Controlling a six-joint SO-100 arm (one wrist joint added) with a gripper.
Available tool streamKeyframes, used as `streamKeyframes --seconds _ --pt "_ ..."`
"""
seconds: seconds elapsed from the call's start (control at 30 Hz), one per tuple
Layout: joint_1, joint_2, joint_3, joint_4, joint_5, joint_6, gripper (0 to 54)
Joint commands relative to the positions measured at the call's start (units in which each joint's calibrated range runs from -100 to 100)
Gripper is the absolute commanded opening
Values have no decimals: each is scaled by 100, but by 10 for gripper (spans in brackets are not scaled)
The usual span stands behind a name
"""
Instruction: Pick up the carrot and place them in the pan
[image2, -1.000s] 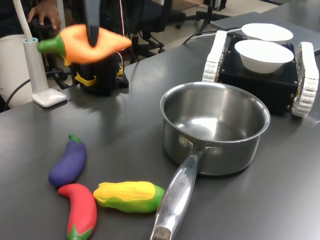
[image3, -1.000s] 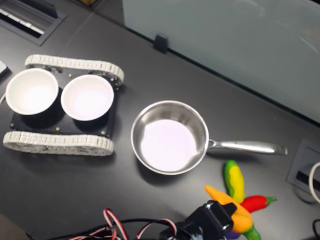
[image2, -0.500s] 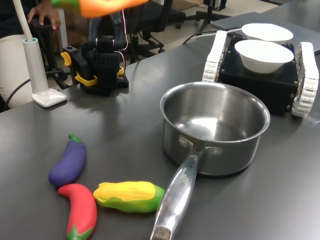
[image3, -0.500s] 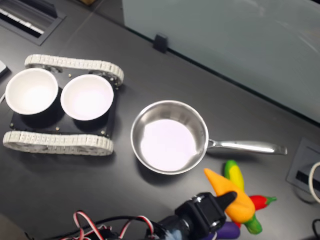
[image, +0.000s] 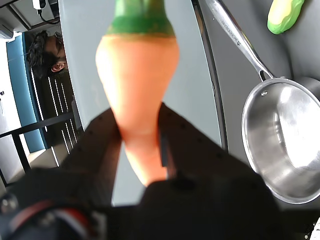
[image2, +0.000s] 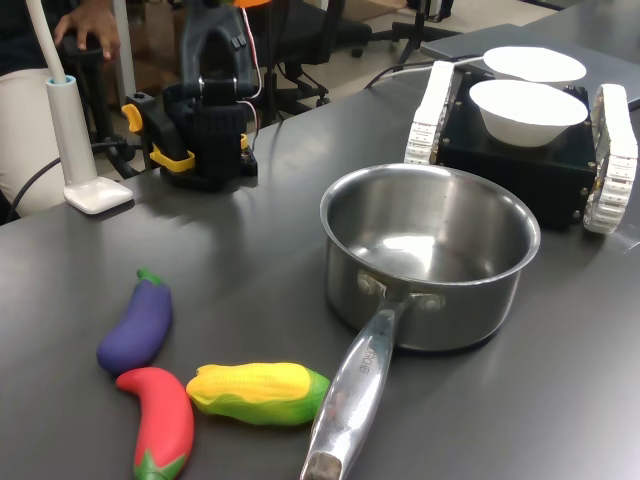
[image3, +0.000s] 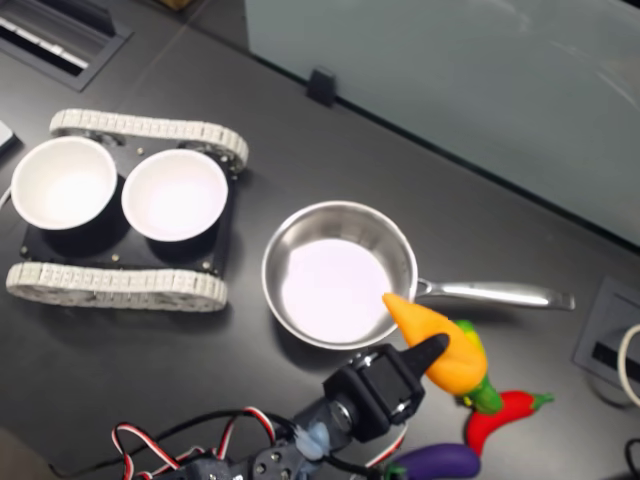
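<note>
My gripper (image: 141, 142) is shut on the carrot (image: 137, 85), an orange toy with a green stem end, clamped between two black jaws. In the second exterior view the carrot (image3: 438, 338) hangs in the air in the gripper (image3: 428, 352), its pointed tip over the handle-side rim of the pan (image3: 300, 228). The pan (image2: 500, 300) is a shiny steel saucepan standing empty mid-table, also seen in the wrist view (image: 260, 150). In the first exterior view only a sliver of carrot (image2: 250, 3) shows at the top edge above the arm.
A purple eggplant (image2: 137, 325), red chili (image2: 160, 420) and corn cob (image2: 258, 392) lie by the pan handle (image2: 355, 390). Two white bowls (image2: 527, 110) sit on a tracked black base (image2: 520, 160). A white stand (image2: 80, 150) and a person's hand (image2: 90, 25) are left of the arm base (image2: 205, 125).
The gripper has risen with the carrot, which now barely shows at the first exterior view's top edge, and has swung toward the pan; the carrot's tip now reaches the rim.
</note>
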Motion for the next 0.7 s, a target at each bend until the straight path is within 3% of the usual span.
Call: streamKeyframes --seconds 0.0,0.33,0.67 --pt "-601 -207 -62 -469 -59 282 0" --pt "-2401 -182 183 -631 -107 1147 0" --pt "-3353 79 356 -699 -127 1265 0"
